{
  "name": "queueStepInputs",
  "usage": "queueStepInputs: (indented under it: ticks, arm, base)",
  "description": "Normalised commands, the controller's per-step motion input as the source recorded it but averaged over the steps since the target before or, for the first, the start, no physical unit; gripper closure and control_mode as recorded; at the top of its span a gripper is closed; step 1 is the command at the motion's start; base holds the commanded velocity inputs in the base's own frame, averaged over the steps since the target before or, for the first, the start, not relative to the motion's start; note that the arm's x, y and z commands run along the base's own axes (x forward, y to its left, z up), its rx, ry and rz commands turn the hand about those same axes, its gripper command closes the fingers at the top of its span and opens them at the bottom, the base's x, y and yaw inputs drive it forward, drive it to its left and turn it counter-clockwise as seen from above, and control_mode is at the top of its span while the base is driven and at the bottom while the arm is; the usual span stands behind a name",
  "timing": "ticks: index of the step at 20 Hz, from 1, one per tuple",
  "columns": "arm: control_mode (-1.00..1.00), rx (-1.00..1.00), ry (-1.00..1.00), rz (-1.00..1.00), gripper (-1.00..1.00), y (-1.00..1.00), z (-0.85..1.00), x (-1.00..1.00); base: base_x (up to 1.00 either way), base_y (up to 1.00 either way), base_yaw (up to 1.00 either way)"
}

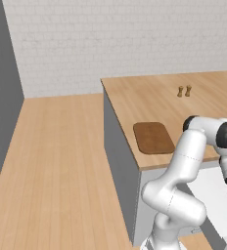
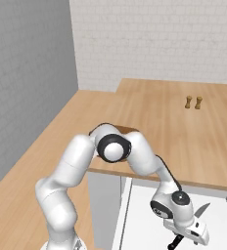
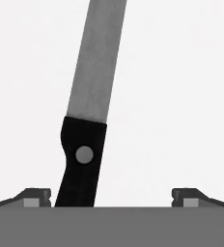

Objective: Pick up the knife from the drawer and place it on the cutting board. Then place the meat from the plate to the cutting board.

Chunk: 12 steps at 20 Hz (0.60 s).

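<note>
The drawer [image 2: 144,215] stands pulled out below the counter edge, its white floor showing. In it lies the knife [image 3: 83,161], black handle towards me and grey blade [image 3: 97,58] pointing away. My gripper [image 3: 111,198] hangs low over the handle and is open, with the handle between the fingertips [image 3: 36,197], closer to the left one and not pinched. From the right base view the gripper [image 2: 189,235] covers the middle of the knife [image 2: 202,210]. The dark-brown cutting board [image 1: 153,137] lies bare near the counter's front edge. The meat and the plate are out of view.
Two small brown shakers [image 1: 184,91] stand further back on the tan countertop [image 1: 149,100]. The arm's elbow [image 2: 113,146] reaches over the counter's front edge beside the board. Wooden floor [image 1: 52,161] lies to the left of the cabinet.
</note>
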Motion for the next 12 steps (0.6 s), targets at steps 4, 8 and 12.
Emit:
queueStepInputs:
  ticks: [4, 8, 12]
  arm:
    - [-1.0, 0.0, 0.0, 0.0, 1.0, 0.0, -0.06, 0.0]
    - [-1.0, 0.0, 0.0, 0.0, 1.0, 0.0, 0.0, 0.0]
    - [-1.0, 0.0, 0.0, 0.0, 1.0, 0.0, 0.0, 0.0]
  base:
    - [0.0, 0.0, 0.0]
    - [0.0, 0.0, 0.0]
    - [0.0, 0.0, 0.0]
